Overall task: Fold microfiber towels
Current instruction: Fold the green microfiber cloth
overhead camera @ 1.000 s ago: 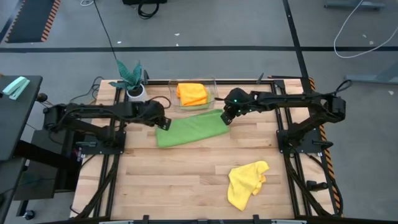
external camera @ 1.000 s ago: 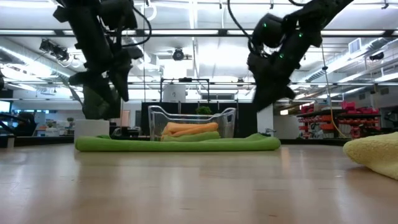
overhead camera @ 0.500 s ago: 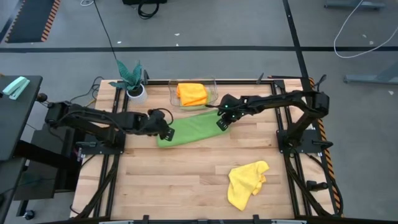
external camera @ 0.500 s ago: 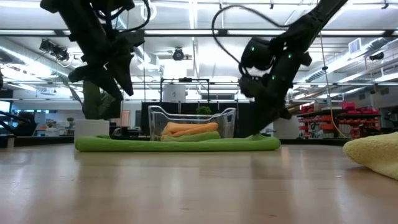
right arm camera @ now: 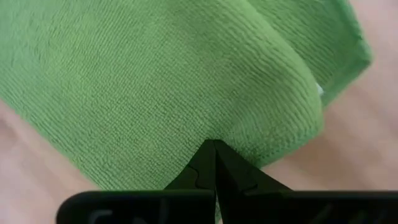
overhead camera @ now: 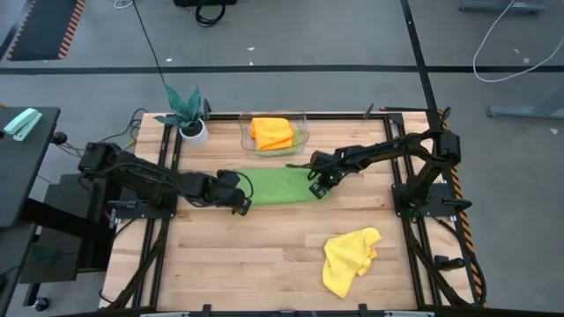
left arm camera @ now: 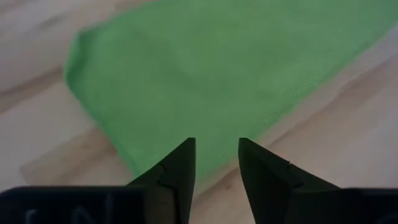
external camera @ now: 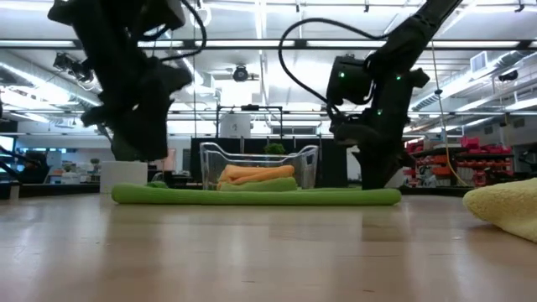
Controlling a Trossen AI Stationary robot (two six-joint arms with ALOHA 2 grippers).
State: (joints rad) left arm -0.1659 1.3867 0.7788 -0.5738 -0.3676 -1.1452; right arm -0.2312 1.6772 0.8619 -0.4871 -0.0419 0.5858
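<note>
Darker green towel (overhead camera: 280,186) lies flat on the table (overhead camera: 264,255) as a long folded strip, a little behind the table's centre and just in front of the clear plastic bin (overhead camera: 300,139). In the low view it (external camera: 252,195) reads as a thin, even band on the wood. Weave is fine ribbed pile; in the right wrist view the near edge (right arm camera: 186,87) shows a rounded fold with a second layer beneath.

Orange towel (overhead camera: 271,132) sits folded in the bin, with a lime green towel (external camera: 260,184) under it. Yellow towel (overhead camera: 350,256) lies crumpled on the front right of the table, well apart from the strip.

Left gripper (overhead camera: 239,202) is at the strip's left end, arm stretched low across the table from the left. Its fingers (left arm camera: 180,171) stand a narrow gap apart over the towel's edge; not pinched together, and contact with the cloth cannot be told.

Right gripper (overhead camera: 316,187) is at the strip's right end, arm reaching in from the right, wrist angled down. Its fingers (right arm camera: 202,165) are pressed together with the fold of green cloth nipped at their tips.

Teal-leaved plant (overhead camera: 183,107) in white pot stands at the back left corner.
</note>
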